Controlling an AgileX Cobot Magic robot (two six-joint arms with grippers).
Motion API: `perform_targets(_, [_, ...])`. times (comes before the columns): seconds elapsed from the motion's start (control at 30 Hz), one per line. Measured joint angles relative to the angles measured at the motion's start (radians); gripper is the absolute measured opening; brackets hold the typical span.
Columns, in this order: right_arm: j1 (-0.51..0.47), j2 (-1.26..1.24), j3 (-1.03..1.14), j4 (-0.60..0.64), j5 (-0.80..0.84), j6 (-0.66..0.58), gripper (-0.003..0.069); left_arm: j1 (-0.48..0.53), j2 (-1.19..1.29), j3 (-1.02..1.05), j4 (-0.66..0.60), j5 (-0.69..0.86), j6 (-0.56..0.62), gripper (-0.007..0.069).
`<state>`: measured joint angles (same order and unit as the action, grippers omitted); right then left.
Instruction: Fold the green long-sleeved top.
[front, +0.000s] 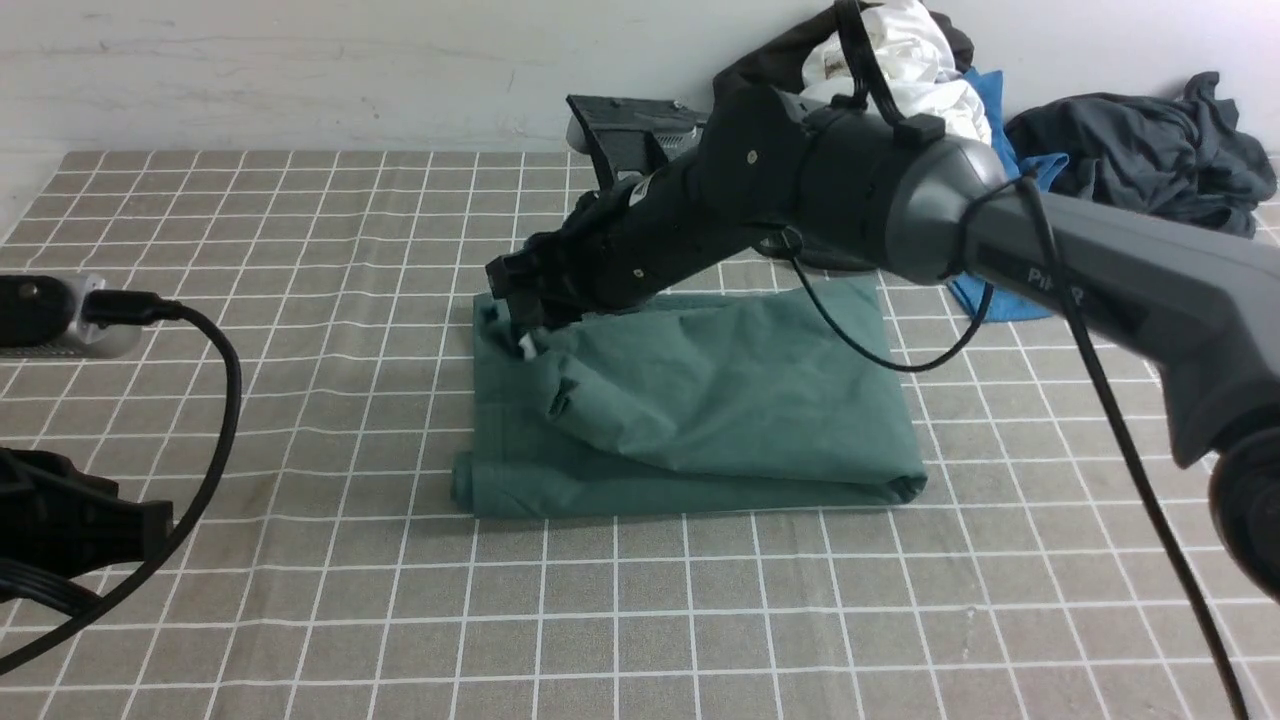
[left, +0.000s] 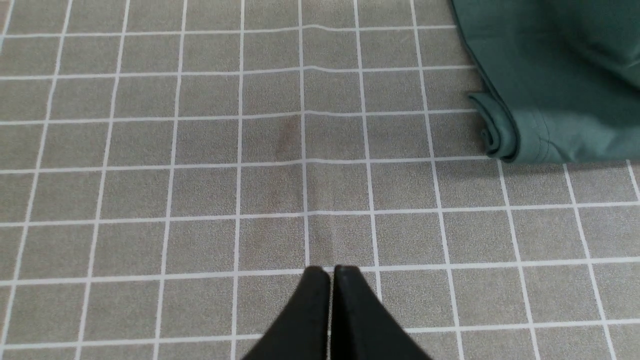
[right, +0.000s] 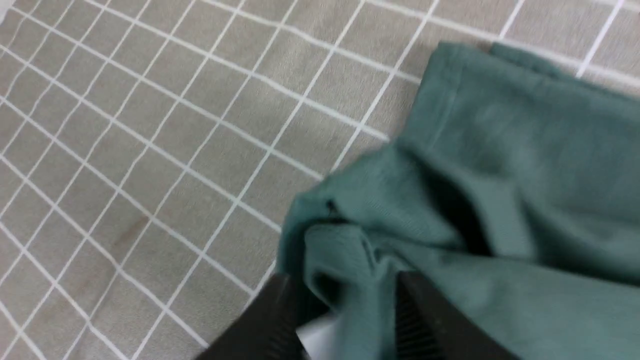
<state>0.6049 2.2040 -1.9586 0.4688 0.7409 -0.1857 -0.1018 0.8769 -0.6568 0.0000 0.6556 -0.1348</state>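
Where it lies near the middle of the tablecloth (front: 300, 420), the green long-sleeved top (front: 720, 400) forms a rough rectangle of several layers, a dark, muted green jersey with a soft, matte surface. Its near edge runs fairly straight across the grid, and at the near left corner the hem (left: 495, 132) curls into a small roll with a stitched seam showing. We see an upper layer draped loosely over the lower ones, creased and puckered toward the far left corner, where the cloth rises off the pile. There the right gripper (right: 345, 282) is opening: its two black ribbed fingers (right: 420, 320) are partway apart over a bunched wad of the fabric, with a scrap of white label (right: 320, 340) showing between them. The tablecloth beneath is a grey-beige woven sheet ruled by thin white lines into squares. The left gripper (left: 330, 272) hangs over that sheet, well apart from the top on its left, its smooth black fingers pressed together tip to tip and holding nothing. Against the back wall on the right we find a heap of other clothes: a crumpled dark grey garment (front: 1140, 150), a blue garment (front: 1030, 168) and a white garment (front: 920, 60).
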Motion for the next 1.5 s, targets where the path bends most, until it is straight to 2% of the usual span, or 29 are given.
perform_targets(0.07, [-0.008, -0.008, -0.022, -0.035, 0.025, -0.003, 0.0335, 0.000, 0.000, 0.000, 0.000, -0.002, 0.001, -0.0007])
perform_targets(0.13, [-0.011, -0.011, -0.030, -0.066, 0.047, -0.003, 0.0343, 0.000, 0.000, 0.000, 0.000, -0.003, 0.001, -0.0007])
perform_targets(0.3, [-0.010, 0.005, -0.017, -0.119, 0.124, 0.015, 0.0289, 0.000, 0.000, 0.000, 0.000, -0.011, 0.001, -0.0007])
perform_targets(0.33, [-0.005, 0.031, -0.007, -0.113, 0.141, 0.020, 0.0235, 0.000, 0.000, 0.000, 0.000, -0.017, 0.001, -0.0007])
perform_targets(0.43, [0.023, 0.089, -0.002, -0.055, 0.137, 0.008, 0.0130, 0.000, -0.001, 0.000, -0.008, -0.033, 0.007, -0.0007])
perform_targets(0.5, [0.039, 0.106, -0.002, -0.031, 0.127, -0.013, 0.0097, 0.000, -0.006, 0.000, -0.013, -0.033, 0.015, -0.0007])
perform_targets(0.57, [0.081, 0.129, -0.013, 0.017, 0.103, -0.106, 0.0020, 0.000, -0.040, 0.001, -0.028, -0.042, 0.056, -0.0007])
perform_targets(0.63, [0.094, 0.129, -0.031, 0.025, 0.105, -0.131, 0.0006, 0.000, -0.073, 0.002, -0.036, -0.057, 0.080, -0.0007])
perform_targets(0.73, [0.089, 0.100, -0.130, 0.026, 0.155, -0.161, -0.0012, -0.025, -0.213, 0.026, -0.058, -0.114, 0.208, -0.0007])
perform_targets(0.8, [0.080, 0.067, -0.169, 0.004, 0.196, -0.164, -0.0012, -0.041, -0.280, 0.050, -0.062, -0.137, 0.258, -0.0007])
perform_targets(0.87, [0.056, -0.012, -0.261, -0.070, 0.303, -0.165, -0.0013, -0.065, -0.403, 0.115, -0.069, -0.174, 0.316, -0.0007])
perform_targets(0.97, [0.045, -0.125, -0.336, -0.213, 0.429, -0.158, -0.0013, -0.073, -0.521, 0.199, -0.068, -0.225, 0.338, -0.0007])
perform_targets(1.0, [0.045, -0.133, -0.339, -0.225, 0.437, -0.156, -0.0013, -0.073, -0.529, 0.204, -0.065, -0.235, 0.339, -0.0007])
perform_targets(1.03, [0.045, -0.205, -0.351, -0.321, 0.483, -0.153, -0.0013, -0.073, -0.594, 0.248, -0.051, -0.277, 0.341, -0.0007])
perform_targets(1.07, [0.045, -0.212, -0.351, -0.339, 0.487, -0.152, -0.0013, -0.073, -0.600, 0.252, -0.049, -0.286, 0.343, -0.0007])
perform_targets(1.17, [0.010, -0.348, -0.267, -0.441, 0.510, -0.087, -0.0013, -0.073, -0.698, 0.294, -0.045, -0.320, 0.346, -0.0007])
perform_targets(1.33, [-0.056, -0.498, -0.048, -0.490, 0.519, -0.054, -0.0014, -0.073, -0.748, 0.309, -0.044, -0.318, 0.346, -0.0007])
perform_targets(1.43, [-0.096, -0.656, 0.212, -0.491, 0.428, -0.043, -0.0014, -0.073, -0.750, 0.310, -0.044, -0.318, 0.346, -0.0007])
perform_targets(1.47, [-0.100, -0.674, 0.227, -0.491, 0.417, -0.041, -0.0014, -0.073, -0.750, 0.310, -0.044, -0.318, 0.346, -0.0007])
perform_targets(1.5, [-0.108, -0.732, 0.331, -0.491, 0.336, -0.036, -0.0014, -0.073, -0.751, 0.310, -0.044, -0.318, 0.346, -0.0007])
